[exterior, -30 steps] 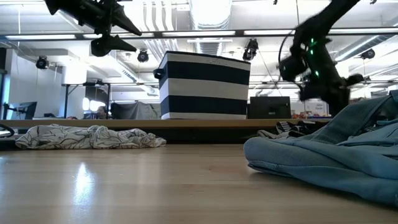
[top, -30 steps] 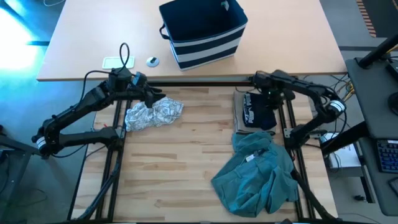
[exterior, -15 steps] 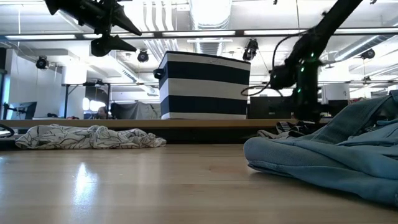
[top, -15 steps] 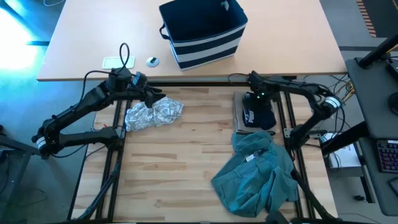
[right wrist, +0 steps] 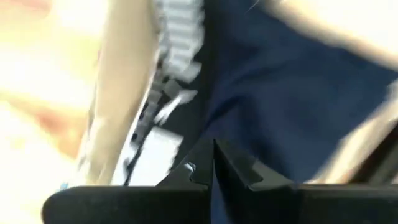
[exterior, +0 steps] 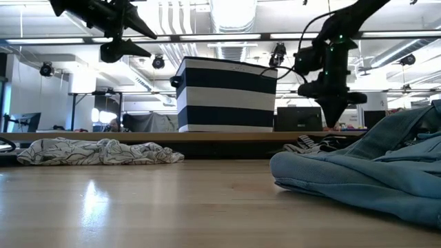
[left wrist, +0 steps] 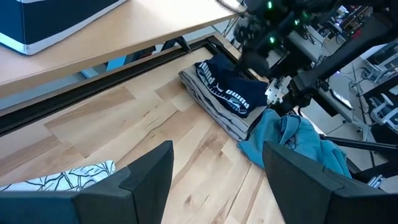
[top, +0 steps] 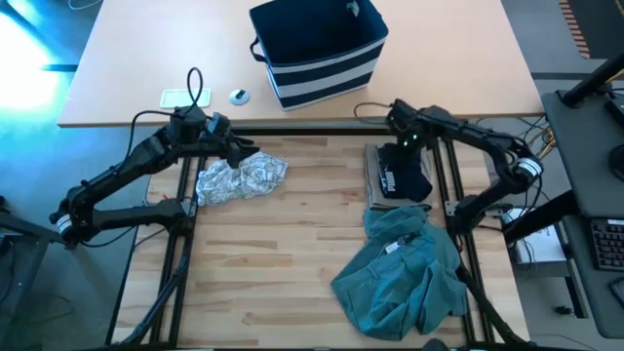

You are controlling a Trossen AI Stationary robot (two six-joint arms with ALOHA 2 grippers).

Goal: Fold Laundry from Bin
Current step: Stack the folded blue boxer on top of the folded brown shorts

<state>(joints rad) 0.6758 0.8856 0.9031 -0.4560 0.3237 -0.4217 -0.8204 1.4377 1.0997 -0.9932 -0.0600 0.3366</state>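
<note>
The navy garment with white print (top: 402, 174) lies folded on a tan garment (top: 373, 175) at the far right of the wooden table. My right gripper (top: 398, 129) is shut and empty, pointing down just above the stack's far edge; it also shows in the low view (exterior: 334, 120). The grey-white patterned garment (top: 240, 175) lies crumpled at the far left, with my left gripper (top: 237, 151) open and empty well above its far edge (left wrist: 217, 146). The teal garment (top: 402, 278) lies heaped at the near right. The striped navy bin (top: 320, 51) stands on the far table.
Black frame rails (top: 312, 132) run along the wooden table's far edge and sides. A white pad with a black cable loop (top: 185, 96) and a small round item (top: 239, 96) lie on the far table. Bare wood lies at the middle and near left (top: 263, 263).
My right gripper has gone from over the navy garment toward the table's left and far edge, dipping to the stack and rising again. It now hangs above the stack's far edge. The garments have stayed where they were.
</note>
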